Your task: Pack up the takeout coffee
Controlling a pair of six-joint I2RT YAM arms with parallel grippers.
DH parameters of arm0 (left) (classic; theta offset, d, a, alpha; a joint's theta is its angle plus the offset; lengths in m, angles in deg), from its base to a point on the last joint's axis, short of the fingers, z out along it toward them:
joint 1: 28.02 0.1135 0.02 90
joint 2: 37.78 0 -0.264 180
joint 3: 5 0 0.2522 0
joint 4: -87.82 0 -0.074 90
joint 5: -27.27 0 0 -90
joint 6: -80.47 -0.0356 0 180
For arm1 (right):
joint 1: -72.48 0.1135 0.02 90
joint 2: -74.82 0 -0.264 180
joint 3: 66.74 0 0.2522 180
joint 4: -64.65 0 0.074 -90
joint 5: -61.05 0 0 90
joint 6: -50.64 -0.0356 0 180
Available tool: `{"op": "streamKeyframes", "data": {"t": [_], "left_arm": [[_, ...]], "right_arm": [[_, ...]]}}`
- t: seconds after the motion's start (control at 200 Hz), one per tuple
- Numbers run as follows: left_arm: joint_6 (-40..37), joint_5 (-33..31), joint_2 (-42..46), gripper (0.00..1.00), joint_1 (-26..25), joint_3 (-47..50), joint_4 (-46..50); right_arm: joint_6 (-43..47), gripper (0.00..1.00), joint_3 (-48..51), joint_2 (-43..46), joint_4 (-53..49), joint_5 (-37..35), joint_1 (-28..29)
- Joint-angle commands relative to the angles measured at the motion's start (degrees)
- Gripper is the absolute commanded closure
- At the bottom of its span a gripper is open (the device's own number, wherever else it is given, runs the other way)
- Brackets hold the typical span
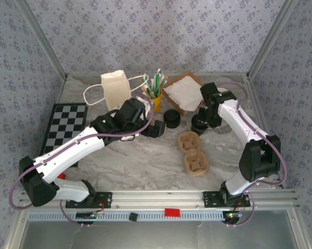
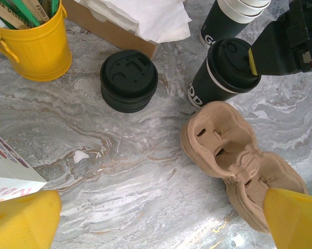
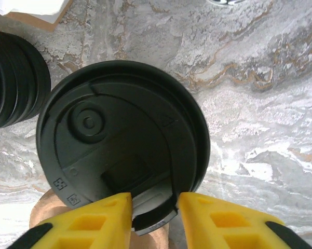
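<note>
Right gripper (image 3: 154, 207) is down on the black plastic lid (image 3: 119, 140) of the black paper coffee cup (image 2: 207, 85). Its jaws are pulled in narrow, with the lid's near rim sitting between the yellow fingers. It looks like contact on both sides, but I honestly can't tell if it's a real pinch or just straddling. The lid looks seated flat on the cup.

The cup stands upright toward the far right of the counter (image 2: 119, 171), just in front of the cardboard box of white napkins (image 2: 114, 33). The brown moulded-pulp cup carrier (image 2: 223, 140) lies just beside it on the near side, both wells empty.

Left gripper (image 2: 158, 220) hangs mid-counter with its jaws spread wide and nothing in them.

Farther out, a short stack of black lids (image 2: 129, 80) sits left of the cup. Past that are a yellow bucket of stirrers (image 2: 36, 46) and a white paper bag with handles (image 1: 116, 89) by the far edge.

My read is that we're at the lidding step, or right at the end of it. Next up would be gripping the cup body itself, not the lid, and dropping it straight into the nearer well of the carrier. The carrier is light, so the free arm may need to steady it.
</note>
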Motion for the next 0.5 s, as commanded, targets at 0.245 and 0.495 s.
{"op": "streamKeyframes", "data": {"t": [0.245,0.495], "left_arm": [[2.07,-0.99,2.59,0.01,-0.33,-1.79,-0.3],[6.23,-0.88,4.38,0.01,-1.34,0.78,0.44]], "right_arm": [[1.0,0.51,-4.03,3.44,-2.82,-0.14,0.46],[5.78,0.41,-1.09,9.74,-6.6,-0.26,4.32]]}}
